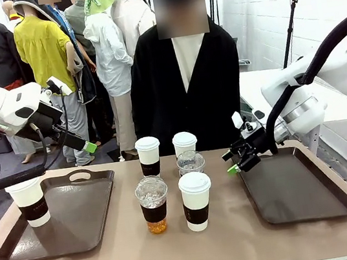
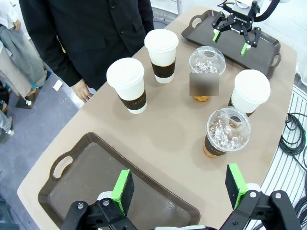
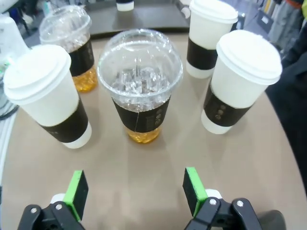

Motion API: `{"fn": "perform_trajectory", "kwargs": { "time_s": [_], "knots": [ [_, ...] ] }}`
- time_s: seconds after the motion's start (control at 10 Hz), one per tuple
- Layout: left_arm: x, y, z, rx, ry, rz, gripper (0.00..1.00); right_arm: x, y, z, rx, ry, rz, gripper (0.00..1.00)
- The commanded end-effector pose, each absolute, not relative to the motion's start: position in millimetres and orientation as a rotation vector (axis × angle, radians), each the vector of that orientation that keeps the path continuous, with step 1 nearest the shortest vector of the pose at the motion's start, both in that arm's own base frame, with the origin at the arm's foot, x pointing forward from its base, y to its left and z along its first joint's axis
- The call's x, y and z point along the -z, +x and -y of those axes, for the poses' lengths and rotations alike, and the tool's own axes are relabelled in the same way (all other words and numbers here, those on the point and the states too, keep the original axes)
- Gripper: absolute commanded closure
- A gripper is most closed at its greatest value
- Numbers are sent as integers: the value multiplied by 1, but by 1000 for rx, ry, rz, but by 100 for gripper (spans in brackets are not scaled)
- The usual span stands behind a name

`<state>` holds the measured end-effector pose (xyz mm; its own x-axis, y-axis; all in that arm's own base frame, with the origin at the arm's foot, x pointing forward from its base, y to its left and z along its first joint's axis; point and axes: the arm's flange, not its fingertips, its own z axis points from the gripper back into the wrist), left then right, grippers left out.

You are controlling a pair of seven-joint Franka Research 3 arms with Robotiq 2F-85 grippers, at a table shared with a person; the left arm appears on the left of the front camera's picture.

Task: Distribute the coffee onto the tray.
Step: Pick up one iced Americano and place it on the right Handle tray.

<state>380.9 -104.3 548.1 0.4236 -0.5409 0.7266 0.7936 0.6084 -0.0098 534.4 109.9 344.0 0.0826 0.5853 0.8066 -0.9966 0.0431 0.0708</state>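
Five coffee cups stand mid-table: a white lidded cup [image 1: 148,155], another white one [image 1: 184,143], a clear dome-lidded cup [image 1: 191,163] and, nearer, a clear cup [image 1: 153,203] and a white cup [image 1: 196,200]. A sixth white cup [image 1: 31,202] stands on the left tray [image 1: 77,229]. My left gripper [image 1: 88,146] hangs open above that tray, with nothing between its pads [image 2: 123,191]. Over the left edge of the right tray [image 1: 301,196], my right gripper [image 1: 234,162] is open and faces the clear cup [image 3: 140,84], a short way from it.
A person in a black top [image 1: 187,89] stands at the far side of the table, behind the cups. The right tray carries nothing. In the right wrist view, white cups [image 3: 48,93] [image 3: 242,79] flank the clear cup closely.
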Motion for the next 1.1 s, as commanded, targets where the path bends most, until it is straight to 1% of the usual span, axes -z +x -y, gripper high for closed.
{"fn": "perform_trajectory", "kwargs": {
  "time_s": [0.0,0.4,0.6,1.0],
  "knots": [
    [-548,381,103,861,-389,745,0,-334,545,-110,-1361,805,751,0],
    [-548,381,103,861,-389,745,0,-304,552,-117,-1314,865,827,0],
    [-548,381,103,861,-389,745,0,-292,554,-118,-1317,925,875,0],
    [-548,381,103,861,-389,745,0,-284,557,-118,-1334,991,910,0]
  ]
}}
